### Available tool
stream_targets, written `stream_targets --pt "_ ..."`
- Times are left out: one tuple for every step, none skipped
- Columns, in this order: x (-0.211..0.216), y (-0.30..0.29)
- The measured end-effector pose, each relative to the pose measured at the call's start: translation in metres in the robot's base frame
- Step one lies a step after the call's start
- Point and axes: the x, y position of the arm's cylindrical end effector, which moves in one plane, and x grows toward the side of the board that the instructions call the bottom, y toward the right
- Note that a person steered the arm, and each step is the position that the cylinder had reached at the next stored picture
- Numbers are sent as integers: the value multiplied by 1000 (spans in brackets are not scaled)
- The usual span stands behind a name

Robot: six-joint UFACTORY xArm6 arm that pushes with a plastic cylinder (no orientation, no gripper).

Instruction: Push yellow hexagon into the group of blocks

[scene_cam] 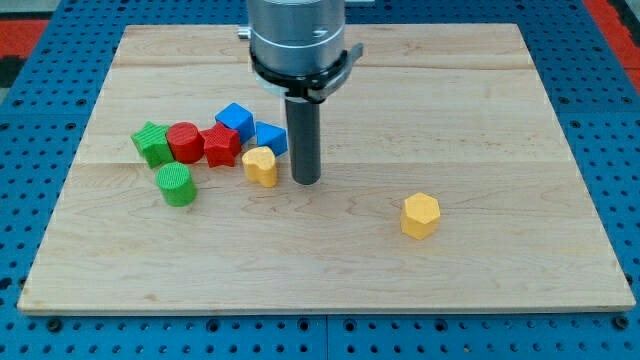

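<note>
Bright, even light from overhead, and the wooden board (pixel 330 250) reads clean and pale. Shadows are short and soft: a faint one hugs the yellow hexagon (pixel 421 215) at six o'clock, another pools at my tip (pixel 306 182). Mild sheen on the metal collar (pixel 297 40). Focus sharp throughout, no visible edge warping.
</note>
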Motion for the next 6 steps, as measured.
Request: stream_targets --pt "-4 21" --pt "-4 39" --pt "-16 109" --pt "21 139" --pt "28 187" --pt "45 160"
